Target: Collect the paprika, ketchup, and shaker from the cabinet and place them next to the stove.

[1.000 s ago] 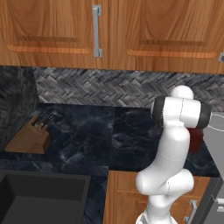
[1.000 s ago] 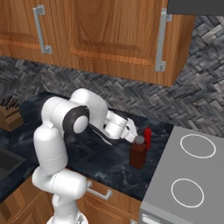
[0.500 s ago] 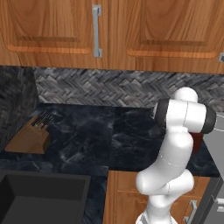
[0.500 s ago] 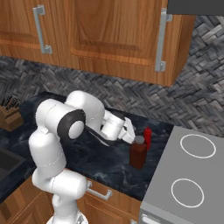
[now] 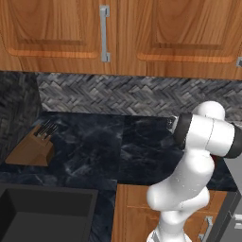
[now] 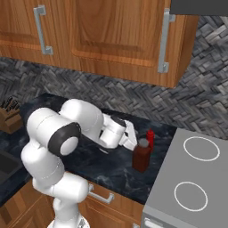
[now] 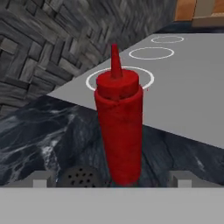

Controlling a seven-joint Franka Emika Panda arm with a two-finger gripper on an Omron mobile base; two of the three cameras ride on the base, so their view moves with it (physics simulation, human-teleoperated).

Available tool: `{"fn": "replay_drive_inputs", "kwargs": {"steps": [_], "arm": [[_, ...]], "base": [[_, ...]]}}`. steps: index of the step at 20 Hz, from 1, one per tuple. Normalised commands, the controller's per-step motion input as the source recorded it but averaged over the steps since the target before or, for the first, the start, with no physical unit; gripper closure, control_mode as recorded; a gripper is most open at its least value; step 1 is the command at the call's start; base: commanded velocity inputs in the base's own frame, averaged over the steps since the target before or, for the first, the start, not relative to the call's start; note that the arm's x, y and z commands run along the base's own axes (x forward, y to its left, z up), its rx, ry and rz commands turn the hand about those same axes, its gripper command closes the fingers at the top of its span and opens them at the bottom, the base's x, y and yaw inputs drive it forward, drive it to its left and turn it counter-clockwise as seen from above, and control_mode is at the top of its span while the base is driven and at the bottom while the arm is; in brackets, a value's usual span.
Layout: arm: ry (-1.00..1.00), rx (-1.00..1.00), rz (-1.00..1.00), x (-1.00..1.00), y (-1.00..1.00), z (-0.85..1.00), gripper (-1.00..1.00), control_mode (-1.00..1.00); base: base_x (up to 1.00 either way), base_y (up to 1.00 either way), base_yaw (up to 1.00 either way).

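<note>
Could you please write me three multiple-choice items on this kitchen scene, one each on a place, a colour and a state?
1. Where does the ketchup stand?
A. On the dark counter beside the stove
B. In the sink
C. On a burner ring

2. What colour is the knife block on the counter?
A. Blue
B. Brown
C. White

3. How does the gripper stand toward the ketchup?
A. Shut on its cap
B. Lifting it off the counter
C. Open, fingertips apart on either side, not touching it

Answers:
1 A: the hand view shows its base on the marbled counter, the grey cooktop behind it.
2 B: the left base view shows a brown wooden block with dark handles.
3 C: in the hand view the two tips sit wide apart, clear of the upright bottle.
</note>
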Motion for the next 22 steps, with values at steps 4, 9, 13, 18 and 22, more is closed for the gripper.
{"fn": "replay_drive_inputs", "kwargs": {"steps": [4,9,13,18,22], "arm": [[-0.04,0.00,-0.04,-0.34,0.25,0.00,-1.00,-1.00],[-0.04,-0.02,-0.03,-0.27,0.43,0.00,-1.00,-1.00],[-0.07,-0.03,-0.01,-0.23,0.49,0.03,-1.00,-1.00],[-0.11,-0.03,-0.02,-0.31,0.43,0.12,-1.00,-1.00],[-0.13,-0.03,-0.03,-0.36,0.36,0.12,-1.00,-1.00]], "base": [[0.00,0.00,0.00],[0.00,0.00,0.00],[0.00,0.00,0.00],[0.00,0.00,0.00],[0.00,0.00,0.00]]}}
